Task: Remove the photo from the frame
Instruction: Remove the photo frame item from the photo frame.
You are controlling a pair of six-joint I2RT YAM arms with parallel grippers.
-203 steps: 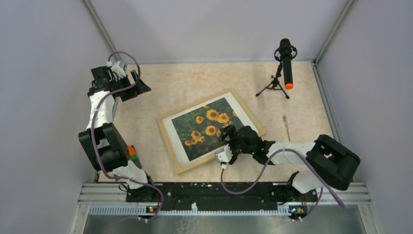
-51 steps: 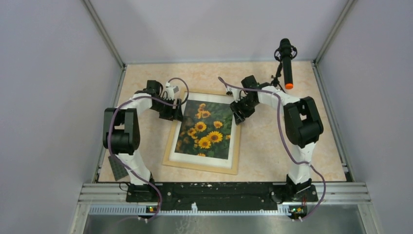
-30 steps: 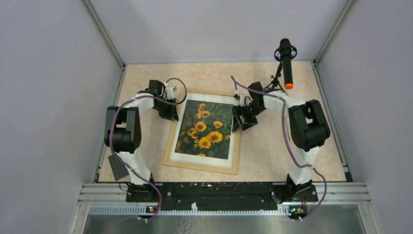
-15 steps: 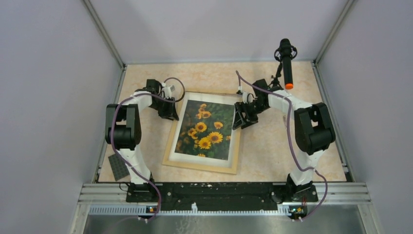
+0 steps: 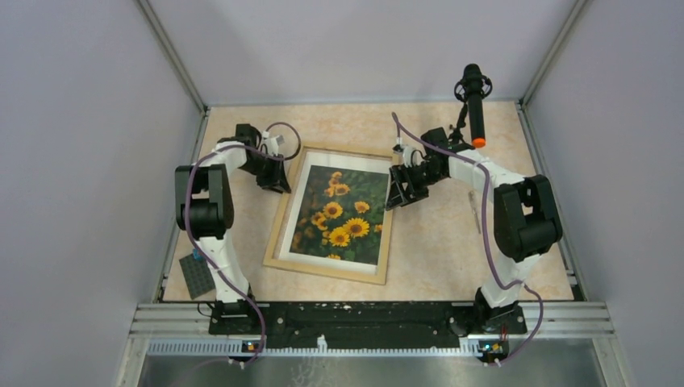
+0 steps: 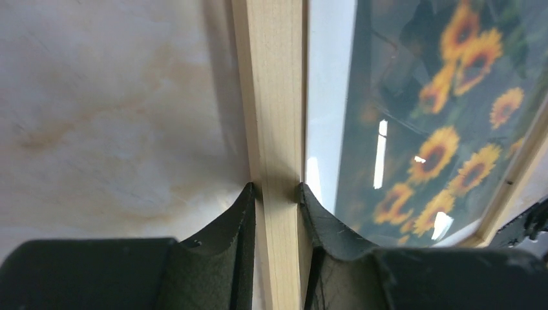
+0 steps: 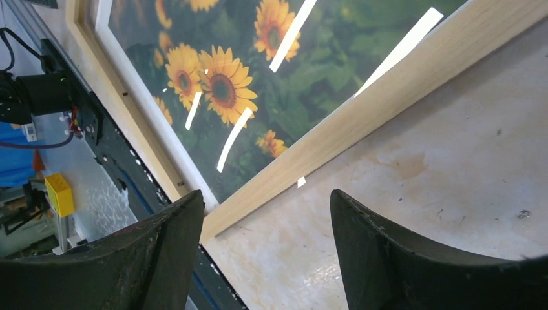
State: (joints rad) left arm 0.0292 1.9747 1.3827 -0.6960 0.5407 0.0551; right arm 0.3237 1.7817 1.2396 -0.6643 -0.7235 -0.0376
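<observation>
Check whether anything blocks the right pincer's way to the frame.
Nothing visible does. The right pincer stands open at the right rail of the frame, with no object in between. The left pincer is clamped on the opposite rail, out of the way.

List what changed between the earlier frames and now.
The frame turned from diagonal to nearly square, then slid slightly left. The left gripper came across and clamped its left rail. The right gripper moved from the near side to the right rail, open, gripping nothing. Unchanged: the microphone stand.
</observation>
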